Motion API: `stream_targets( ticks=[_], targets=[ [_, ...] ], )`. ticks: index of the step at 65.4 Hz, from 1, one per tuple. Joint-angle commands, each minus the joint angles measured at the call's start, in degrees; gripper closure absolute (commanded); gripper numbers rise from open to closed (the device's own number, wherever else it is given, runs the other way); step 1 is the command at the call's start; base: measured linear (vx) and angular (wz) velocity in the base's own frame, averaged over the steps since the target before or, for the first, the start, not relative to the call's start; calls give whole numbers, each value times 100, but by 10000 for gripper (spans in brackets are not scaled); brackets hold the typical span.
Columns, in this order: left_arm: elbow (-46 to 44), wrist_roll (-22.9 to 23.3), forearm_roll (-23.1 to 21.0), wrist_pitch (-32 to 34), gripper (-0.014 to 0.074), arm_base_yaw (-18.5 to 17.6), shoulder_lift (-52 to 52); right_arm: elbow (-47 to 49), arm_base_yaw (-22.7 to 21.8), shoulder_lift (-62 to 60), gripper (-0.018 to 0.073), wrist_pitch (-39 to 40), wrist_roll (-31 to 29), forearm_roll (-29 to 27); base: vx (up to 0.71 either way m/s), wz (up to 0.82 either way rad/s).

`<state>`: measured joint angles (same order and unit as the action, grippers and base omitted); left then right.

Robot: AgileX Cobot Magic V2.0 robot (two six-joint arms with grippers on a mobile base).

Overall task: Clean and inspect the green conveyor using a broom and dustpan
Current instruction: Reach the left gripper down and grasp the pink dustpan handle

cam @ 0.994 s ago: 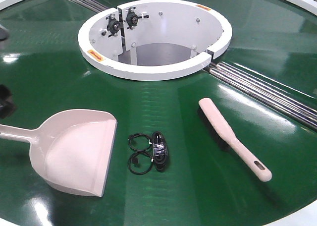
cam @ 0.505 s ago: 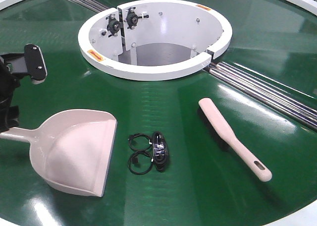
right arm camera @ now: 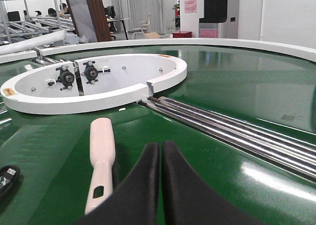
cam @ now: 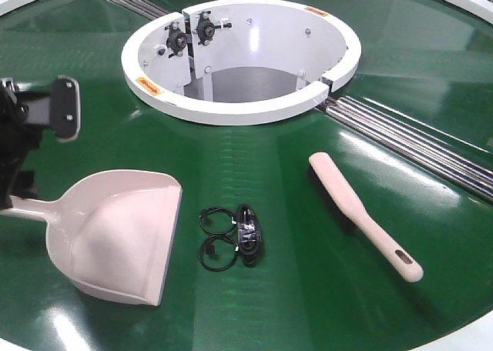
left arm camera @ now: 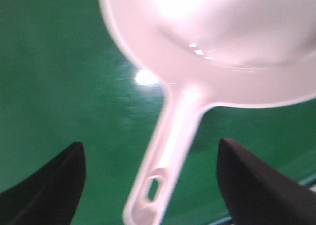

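Green conveyor holds one dustpan and one broom.

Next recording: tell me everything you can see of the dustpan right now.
The dustpan is pale pink-beige, glossy, plastic by its look: a wide scoop with flat lip, raised curved back and a long straight handle ending in a slotted hole. It lies flat on the green conveyor, lip pointing right, handle left, nothing visible inside. The left end effector hovers over the handle, open, a finger on either side, not touching. A coiled black cable lies beside the lip, apart.
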<state>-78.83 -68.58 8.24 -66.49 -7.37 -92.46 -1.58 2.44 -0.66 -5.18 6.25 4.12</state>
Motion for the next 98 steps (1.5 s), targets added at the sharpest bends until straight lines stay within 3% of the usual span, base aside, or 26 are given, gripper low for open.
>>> stream_targets(
  ticks=[1, 9, 29, 57, 72, 88, 98],
  targets=[
    [239, -134, 50, -113, 80, -6, 198, -20, -3, -67, 568, 399, -8, 41, 0, 0],
    [633, -216, 295, -128, 80, -6, 230, -20, -3, -67, 568, 399, -8, 41, 0, 0],
    [639, -284, 541, 322, 80, -6, 198, -20, -3, -67, 568, 399, -8, 41, 0, 0],
    [639, -587, 602, 664, 80, -6, -190, -20, -3, -67, 568, 399, -8, 41, 0, 0],
    [639, -632, 850, 773, 82, -6, -463, -20, -3, -62, 568, 399, -8, 41, 0, 0],
    [639, -664, 844, 1024, 139, -6, -713, -20, -3, -62, 568, 399, -8, 41, 0, 0],
    [639, -664, 846, 987, 239, -6, -816, -20, -3, -62, 568, 399, -8, 41, 0, 0]
  ],
)
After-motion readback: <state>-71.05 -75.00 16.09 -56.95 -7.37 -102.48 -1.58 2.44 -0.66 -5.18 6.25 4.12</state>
